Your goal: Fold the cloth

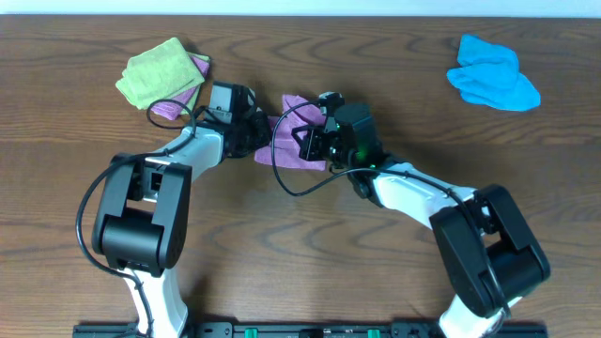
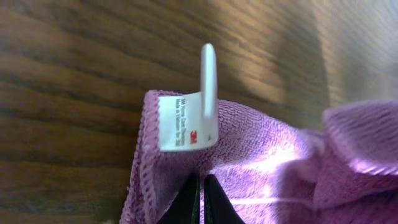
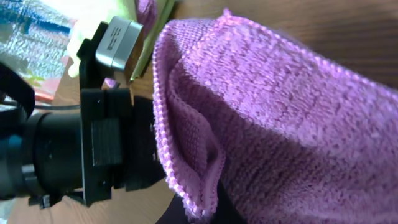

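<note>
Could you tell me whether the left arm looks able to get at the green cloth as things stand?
Probably not just now: the left claw is shut on the purple cloth, though the green cloth lies close by on its side.

Four cloths lay on the worktop (image 1: 394,38): two lilac-purple, namely the cloth (image 1: 297,105) and a second purple cloth (image 1: 172,107), one lime-green cloth (image 1: 158,73) and one blue cloth (image 1: 493,75). Two arms were present, the left arm (image 1: 141,216) and the right arm (image 1: 470,235). One white label (image 2: 183,121) was counted.
</note>
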You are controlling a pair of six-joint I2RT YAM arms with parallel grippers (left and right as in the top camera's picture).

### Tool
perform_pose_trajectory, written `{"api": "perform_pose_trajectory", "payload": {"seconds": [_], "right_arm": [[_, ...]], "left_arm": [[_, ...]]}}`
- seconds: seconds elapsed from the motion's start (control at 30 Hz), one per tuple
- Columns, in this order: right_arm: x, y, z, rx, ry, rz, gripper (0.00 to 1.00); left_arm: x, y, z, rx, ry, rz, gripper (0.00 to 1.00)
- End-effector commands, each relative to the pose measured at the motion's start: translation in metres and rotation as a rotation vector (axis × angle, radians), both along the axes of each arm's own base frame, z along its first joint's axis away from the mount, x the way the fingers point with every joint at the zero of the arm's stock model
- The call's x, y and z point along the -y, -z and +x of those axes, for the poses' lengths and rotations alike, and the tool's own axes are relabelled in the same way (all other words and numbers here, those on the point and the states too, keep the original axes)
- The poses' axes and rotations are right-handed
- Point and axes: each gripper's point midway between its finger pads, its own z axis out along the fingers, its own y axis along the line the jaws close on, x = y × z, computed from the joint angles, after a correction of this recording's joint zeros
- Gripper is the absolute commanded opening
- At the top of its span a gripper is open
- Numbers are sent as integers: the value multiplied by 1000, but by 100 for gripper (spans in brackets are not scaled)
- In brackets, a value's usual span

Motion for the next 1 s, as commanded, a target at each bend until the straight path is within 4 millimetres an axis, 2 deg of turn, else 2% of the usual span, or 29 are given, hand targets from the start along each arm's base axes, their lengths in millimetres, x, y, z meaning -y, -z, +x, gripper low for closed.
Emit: {"api": "perform_pose_trajectory", "payload": {"seconds": [0.0, 0.4, 0.6, 0.7, 0.97], "right_arm": [[-11, -3, 0, 20, -25, -6, 2], [-42, 5, 11, 7, -75, -1, 2], [-49, 7, 13, 0, -83, -7, 2], [-46, 14, 11, -14, -85, -34, 2], [-45, 14, 11, -14, -82, -36, 2]], "left_arm": [[-2, -2, 7, 15, 17, -7, 6], [-2, -2, 6, 20, 32, 3, 6], [-6, 3, -4, -8, 68, 37, 6], [-17, -8, 0, 18, 65, 63, 5], [-61, -47, 13, 101, -12, 111, 6]]}}
